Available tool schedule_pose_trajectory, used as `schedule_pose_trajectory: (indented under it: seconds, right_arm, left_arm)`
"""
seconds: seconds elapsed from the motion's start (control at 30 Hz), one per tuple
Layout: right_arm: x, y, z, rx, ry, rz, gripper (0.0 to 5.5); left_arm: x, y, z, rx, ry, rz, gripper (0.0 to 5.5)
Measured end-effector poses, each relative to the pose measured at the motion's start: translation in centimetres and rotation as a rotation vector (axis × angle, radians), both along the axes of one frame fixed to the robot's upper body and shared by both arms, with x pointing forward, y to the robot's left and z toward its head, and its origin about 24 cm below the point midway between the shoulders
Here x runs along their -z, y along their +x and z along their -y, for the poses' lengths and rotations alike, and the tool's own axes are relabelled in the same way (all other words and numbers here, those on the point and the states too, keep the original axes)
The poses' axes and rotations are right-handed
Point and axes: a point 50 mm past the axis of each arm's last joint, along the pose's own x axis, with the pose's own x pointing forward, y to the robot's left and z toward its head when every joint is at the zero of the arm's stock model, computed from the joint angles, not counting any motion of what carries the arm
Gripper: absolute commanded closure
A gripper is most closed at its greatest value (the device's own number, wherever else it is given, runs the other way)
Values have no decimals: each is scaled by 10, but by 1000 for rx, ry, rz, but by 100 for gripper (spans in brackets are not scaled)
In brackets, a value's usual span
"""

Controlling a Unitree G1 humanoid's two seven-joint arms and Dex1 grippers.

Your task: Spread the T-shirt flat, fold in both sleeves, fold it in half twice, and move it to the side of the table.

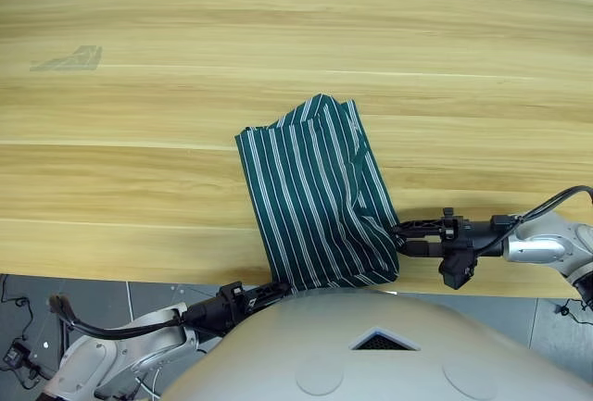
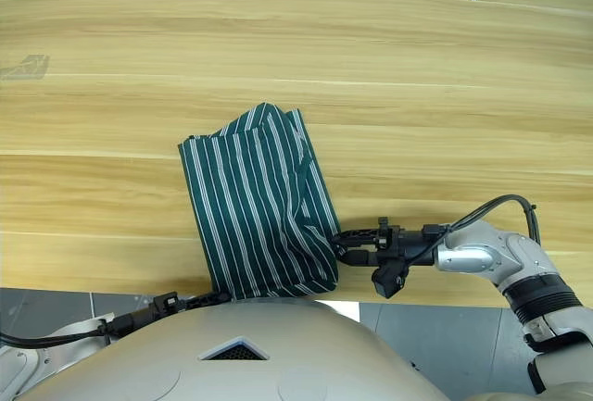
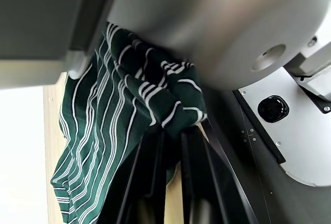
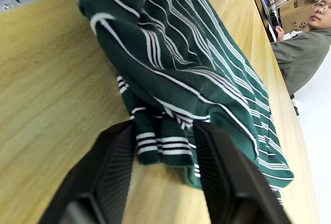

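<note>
Where the head cameras look down, one green T-shirt [image 1: 310, 197], white-striped and folded into a soft rectangle, lies at the near edge of the wooden table [image 1: 139, 95]. The left gripper [image 1: 278, 288] and right gripper [image 1: 398, 239] are at its near corners. In the left wrist view, two smooth black fingers [image 3: 147, 193] pinch bunched fabric. In the right wrist view, two ribbed fingers [image 4: 114, 172] clamp a folded hem.

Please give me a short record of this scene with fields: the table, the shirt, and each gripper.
Table: light wood
T-shirt: green with white stripes, folded into a narrow shape, lying at the near edge
Left gripper: closed on the shirt's near left corner
Right gripper: closed on the shirt's near right corner
</note>
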Motion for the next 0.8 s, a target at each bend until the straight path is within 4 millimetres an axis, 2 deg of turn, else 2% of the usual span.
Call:
schedule_pose_trajectory:
  seconds: [0.03,0.1,0.4,0.7,0.8]
  right_arm:
    - [1,-1,0,3,-3,-10,422]
    - [2,-2,0,3,-10,-24,399]
    - [-2,-5,-3,24,39,-76,254]
    - [-9,-3,11,-2,59,-23,92]
    - [-14,3,19,-51,38,45,39]
  left_arm:
    - [0,0,0,0,0,0,528]
    - [0,0,0,0,0,0,528]
    - [1,0,0,2,0,10,528]
    - [2,-1,0,-4,-4,9,528]
    - [2,-1,0,-4,-3,9,528]
